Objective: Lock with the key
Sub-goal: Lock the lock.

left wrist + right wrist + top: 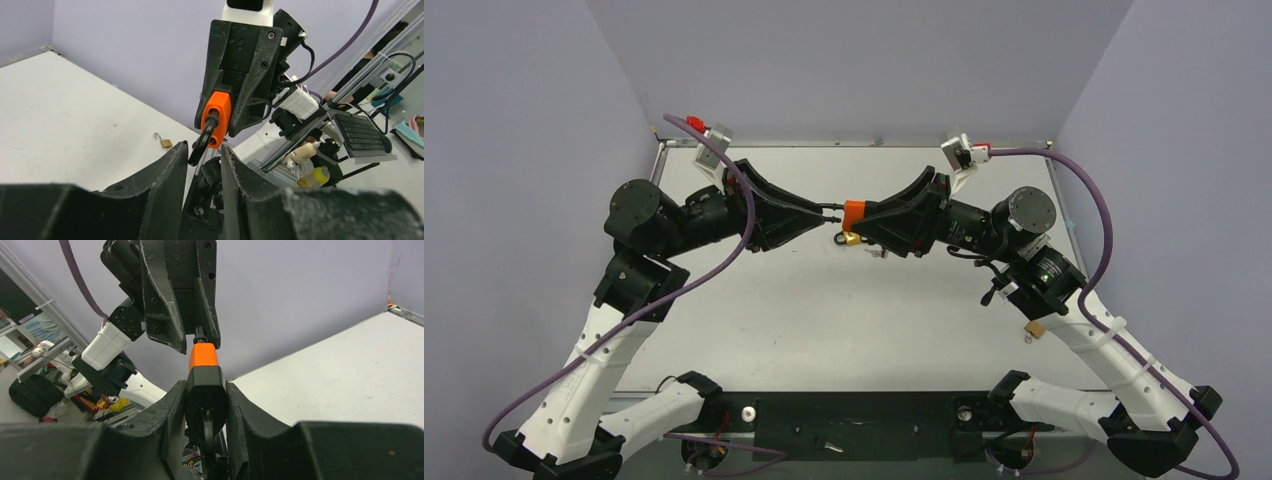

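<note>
My right gripper [864,222] [206,385] is shut on an orange padlock [854,211] [218,112] [203,356] and holds it in the air above the middle of the table. The padlock's black shackle [202,142] points toward my left gripper [822,210] [204,146]. The shackle's end lies between the left fingertips, which are still part open around it. The two grippers face each other tip to tip. A small brass padlock [851,238] [166,143] with an open silver shackle lies on the table near its right edge. Keys lie on the table below my right gripper.
Purple-grey walls enclose the white table [824,320] at the back and sides. Beyond the table's near edge stand a keyboard [362,132] and bottles [312,177]. Purple cables [724,260] loop off both arms.
</note>
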Motion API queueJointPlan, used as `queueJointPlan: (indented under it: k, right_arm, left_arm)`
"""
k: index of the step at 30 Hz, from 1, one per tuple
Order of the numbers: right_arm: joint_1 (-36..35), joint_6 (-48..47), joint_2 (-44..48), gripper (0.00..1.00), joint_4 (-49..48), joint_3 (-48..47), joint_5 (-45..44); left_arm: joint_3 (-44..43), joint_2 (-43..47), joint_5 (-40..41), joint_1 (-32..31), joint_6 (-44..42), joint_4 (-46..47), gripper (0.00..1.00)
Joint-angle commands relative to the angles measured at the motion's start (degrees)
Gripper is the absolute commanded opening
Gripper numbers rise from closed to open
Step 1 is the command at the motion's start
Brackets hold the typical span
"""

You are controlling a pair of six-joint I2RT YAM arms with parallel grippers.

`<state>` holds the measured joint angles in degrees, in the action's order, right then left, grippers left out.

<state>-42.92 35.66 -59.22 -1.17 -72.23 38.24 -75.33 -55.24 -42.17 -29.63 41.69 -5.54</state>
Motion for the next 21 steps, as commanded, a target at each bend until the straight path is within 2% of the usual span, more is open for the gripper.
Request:
queueJointPlan:
  k: [1, 6, 10, 21]
  right_arm:
    - [-0.6, 0.8, 1.3, 0.00, -4.3, -0.7, 0.2]
    - [-0.6, 0.1, 1.5, 0.00, -3.1, -1.0, -0.4]
    - [-0.6, -0.1, 1.6, 0.00, -3.0, -1.2, -0.4]
    - [-4.2, -0.9, 0.1, 0.00, -2.0, -2.2, -1.6]
  left_arm:
    - [-3.3, 0.4, -2.8, 0.2, -3.3, 0.9, 0.28]
    - [-3.0, 0.0, -4.7, 0.1, -3.3, 1.6, 0.18]
    - [-2.2, 0.4, -4.7, 0.1, -3.1, 1.6, 0.01]
    - [1.6, 0.7, -3.2, -1.6, -0.9, 7.7, 0.00]
